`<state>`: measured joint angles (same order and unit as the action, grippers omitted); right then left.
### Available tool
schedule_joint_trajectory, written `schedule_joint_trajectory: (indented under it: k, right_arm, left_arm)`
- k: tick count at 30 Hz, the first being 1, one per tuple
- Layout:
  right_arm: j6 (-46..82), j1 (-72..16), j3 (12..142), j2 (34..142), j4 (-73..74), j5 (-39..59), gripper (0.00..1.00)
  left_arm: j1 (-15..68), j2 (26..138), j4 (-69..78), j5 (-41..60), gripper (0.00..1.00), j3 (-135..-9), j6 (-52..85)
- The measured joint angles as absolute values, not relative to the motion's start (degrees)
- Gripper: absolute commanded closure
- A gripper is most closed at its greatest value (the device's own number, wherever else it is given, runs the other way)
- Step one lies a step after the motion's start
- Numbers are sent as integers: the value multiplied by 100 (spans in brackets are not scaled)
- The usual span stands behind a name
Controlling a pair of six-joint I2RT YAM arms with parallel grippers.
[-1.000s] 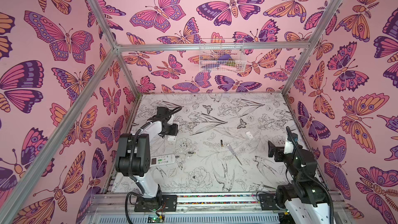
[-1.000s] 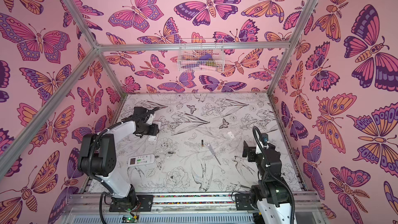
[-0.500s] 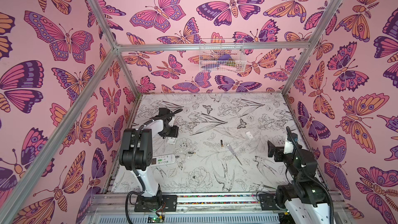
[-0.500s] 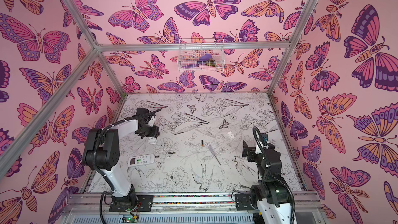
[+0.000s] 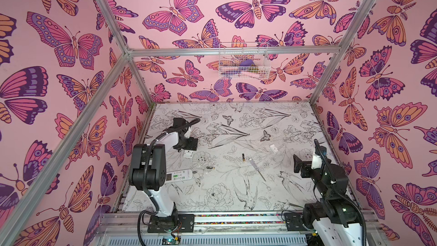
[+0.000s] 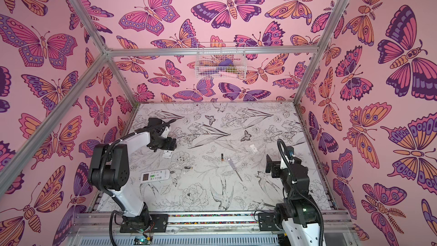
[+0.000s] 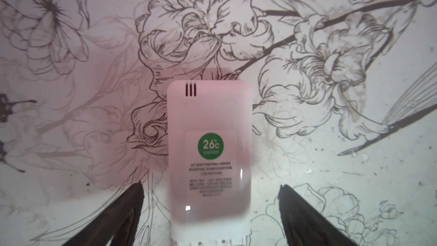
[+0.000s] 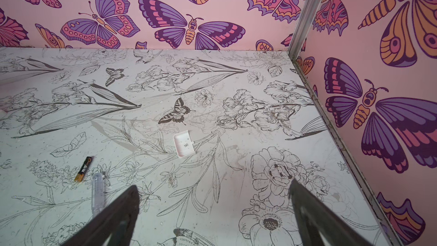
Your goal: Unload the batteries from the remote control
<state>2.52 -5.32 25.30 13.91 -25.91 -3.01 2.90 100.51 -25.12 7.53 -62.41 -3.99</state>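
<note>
- Near edge: the right gripper hovers over the near-right part of the table. Its fingers are spread wide with nothing between them, and this arm is parked exactly where it was a second ago.
- By the left edge, a face-up remote control lies with its buttons showing, partly behind the left arm's elbow. It hasn't budged.
- Just right of it, the first battery lies crosswise on the table, in the same spot as before.
- Toward the middle, the clear-handled screwdriver lies on a slant. Just beside its handle end sits the second battery, gold end toward the near edge. Neither has moved.
- Farther right, the white battery cover rests hollow side up.
- Far-left area: the left gripper hangs right over a sticker-backed remote control, which shows a green round label. The gripper's fingers stand wide on either side with a clear gap on each, touching nothing. The left arm has shifted only slightly since a second ago.
- On the back wall hangs a wire basket.
</note>
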Motion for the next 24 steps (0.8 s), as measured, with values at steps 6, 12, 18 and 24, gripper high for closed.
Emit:
schedule_joint_trajectory:
  k: [6, 12, 18, 24]
  right_arm:
    - [252, -532, 2530, 1393, -2591, -250, 1]
    - [252, -532, 2530, 1393, -2591, -207, 1]
    - [252, -582, 2530, 1472, -2593, -180, 1]
    - [250, -670, 2526, 1577, -2593, -163, 1]
  left_arm:
    - [290, 9323, -2497, 1011, 4, -6001, -510]
    - [290, 8490, -2397, 1452, 3, -5524, -1155]
    - [290, 7721, -2443, 1570, 3, -5159, -2366]
    - [261, 7456, -2982, 1802, 3, -4783, -3806]
